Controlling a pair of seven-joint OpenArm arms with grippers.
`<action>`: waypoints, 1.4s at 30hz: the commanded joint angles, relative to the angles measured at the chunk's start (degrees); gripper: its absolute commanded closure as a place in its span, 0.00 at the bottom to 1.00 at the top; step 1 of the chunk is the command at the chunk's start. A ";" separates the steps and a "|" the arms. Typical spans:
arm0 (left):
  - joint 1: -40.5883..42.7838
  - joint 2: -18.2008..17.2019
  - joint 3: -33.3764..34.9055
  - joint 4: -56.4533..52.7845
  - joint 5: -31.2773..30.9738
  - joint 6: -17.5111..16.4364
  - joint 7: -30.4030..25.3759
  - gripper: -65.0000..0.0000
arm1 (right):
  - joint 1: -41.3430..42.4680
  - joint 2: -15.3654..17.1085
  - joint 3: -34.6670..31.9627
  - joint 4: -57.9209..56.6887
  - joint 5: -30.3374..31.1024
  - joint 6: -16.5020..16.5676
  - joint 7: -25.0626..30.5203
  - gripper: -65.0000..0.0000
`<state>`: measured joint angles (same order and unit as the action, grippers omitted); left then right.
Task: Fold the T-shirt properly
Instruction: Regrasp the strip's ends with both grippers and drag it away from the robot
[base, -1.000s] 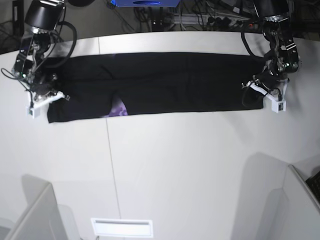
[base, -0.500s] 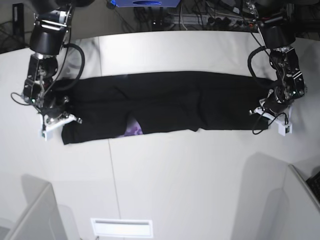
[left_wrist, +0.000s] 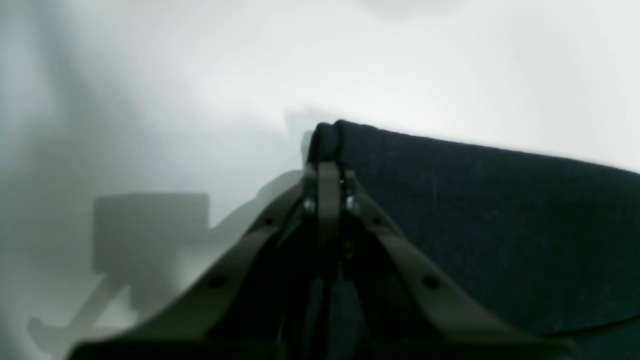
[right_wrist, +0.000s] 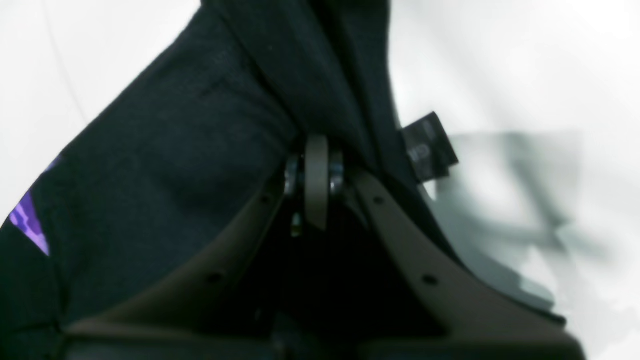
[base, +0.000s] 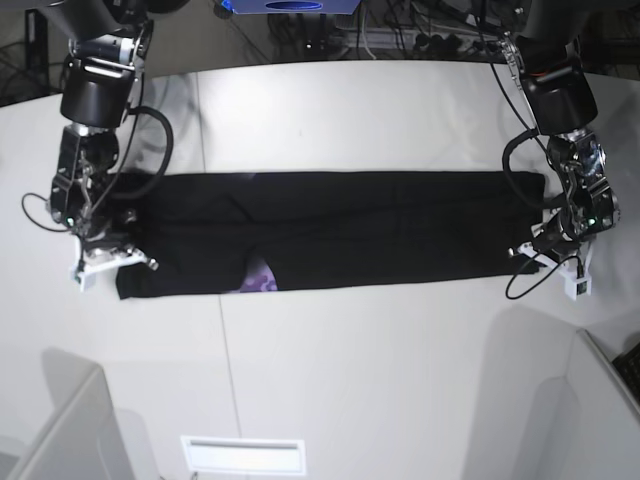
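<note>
The T-shirt lies as a long black band across the white table, with a small purple patch of print showing at its front edge. On the right of the base view, my left gripper is shut on the band's end. The left wrist view shows that gripper pinching a rolled hem of the T-shirt. At the band's other end my right gripper is shut too. Up close, it clamps folds of the T-shirt beside a black label and purple print.
A seam runs front to back through the table. Grey panels stand at the front left and front right corners. A white slot sits at the front edge. Cables and a blue device lie behind the table.
Both grippers have pulled the T-shirt toward the table's front, keeping it stretched between them. The band has slid forward with them, and both stay shut on it.
</note>
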<state>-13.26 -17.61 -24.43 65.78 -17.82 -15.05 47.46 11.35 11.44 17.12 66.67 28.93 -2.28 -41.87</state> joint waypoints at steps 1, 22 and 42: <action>-1.38 -0.99 -0.23 2.31 -0.42 -0.12 -1.00 1.00 | 0.73 0.73 0.15 2.29 -0.14 -0.31 -0.46 1.00; 21.65 -7.49 -10.61 28.24 -40.77 -0.20 7.79 0.94 | -4.19 -3.57 0.06 33.76 -0.14 -0.05 -16.73 1.00; 19.45 -3.71 -9.11 11.98 -28.99 -9.35 1.72 0.01 | -9.11 -4.45 -0.03 34.03 -0.14 -0.05 -16.64 1.00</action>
<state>6.68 -19.75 -32.97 77.17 -46.39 -24.25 50.30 1.48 6.42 16.97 99.55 28.23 -2.57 -59.53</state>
